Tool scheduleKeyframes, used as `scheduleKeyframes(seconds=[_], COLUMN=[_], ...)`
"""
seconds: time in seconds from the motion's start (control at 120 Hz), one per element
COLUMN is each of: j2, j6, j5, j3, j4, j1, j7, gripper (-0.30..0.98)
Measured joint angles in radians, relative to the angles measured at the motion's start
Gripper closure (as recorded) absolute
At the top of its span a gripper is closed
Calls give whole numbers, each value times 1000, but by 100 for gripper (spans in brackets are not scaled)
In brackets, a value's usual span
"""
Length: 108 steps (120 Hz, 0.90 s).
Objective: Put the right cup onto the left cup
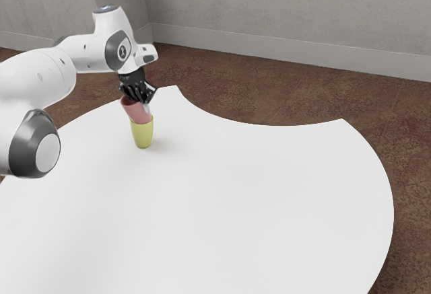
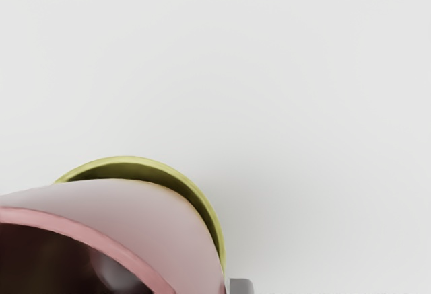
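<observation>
Pink tapered cup [image 1: 137,112] is held tilted at the exterior view's left, its wall clamped by the black pincer [image 1: 143,101], its base within the upright yellow cup [image 1: 142,135] on the white worktop [image 1: 236,193]. In the wrist view, the yellow rim is partly covered.

Exterior view beside arm [image 1: 34,79], far, looking down — wrist view close above, downward — sharing pink cup [image 1: 138,112], yellow cup [image 1: 142,135]
</observation>
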Motion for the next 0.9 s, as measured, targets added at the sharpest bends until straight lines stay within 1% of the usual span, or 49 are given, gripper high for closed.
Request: scheduleKeyframes(seconds=[0.1, 0.283, 0.358, 0.433, 0.575, 0.683, 0.758, 0.8, 0.9], j2=[-2, -6, -15, -34, -101, -183, -222, -260, -401], j6=[1, 0, 0, -1, -3, -2, -26, -62, -172], j5=[-16, -36, -39, -40, -40, -35, -26, -5, 85], j3=[3, 6, 6, 6, 6, 6, 5, 6, 2], j4=[-17, -21, -32, -49, -105, -182, -195, -191, -186], j1=[0, 0, 5, 8, 9, 9, 8, 8, 8], j7=[4, 13, 16, 19, 25, 31, 35, 37, 39], gripper=[77, 37, 26, 18, 9, 6, 4, 3, 2])
